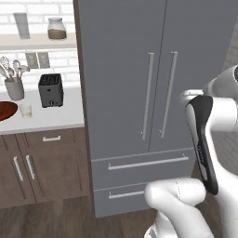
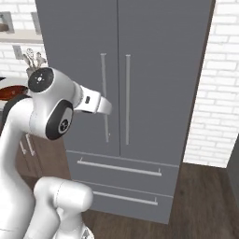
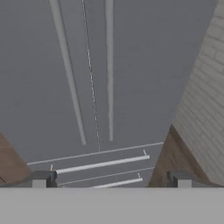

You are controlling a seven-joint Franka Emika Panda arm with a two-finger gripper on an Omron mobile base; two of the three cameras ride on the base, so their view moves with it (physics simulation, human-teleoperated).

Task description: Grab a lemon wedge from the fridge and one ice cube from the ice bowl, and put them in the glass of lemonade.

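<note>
The fridge (image 1: 121, 69) stands tall and grey with both doors shut, its two long bar handles (image 1: 150, 93) side by side and two drawers (image 1: 144, 163) below. The lemon wedge is hidden behind the doors. On the counter to the left sit the reddish-brown ice bowl (image 1: 5, 110), cut by the frame edge, and the small glass of lemonade (image 1: 25, 110). The ice cube is out of view. In the hand view my gripper (image 3: 111, 179) is open, nothing between its fingertips (image 3: 43, 178), and faces the fridge (image 3: 131, 65) from some distance.
A black toaster (image 1: 50, 89) and a grey utensil cup (image 1: 14, 88) stand on the white counter (image 1: 56, 122). A shelf above carries a tall grey glass (image 1: 21, 24) and a jar (image 1: 56, 28). A brick wall (image 2: 214, 93) flanks the fridge's right, over wooden floor (image 2: 200, 196).
</note>
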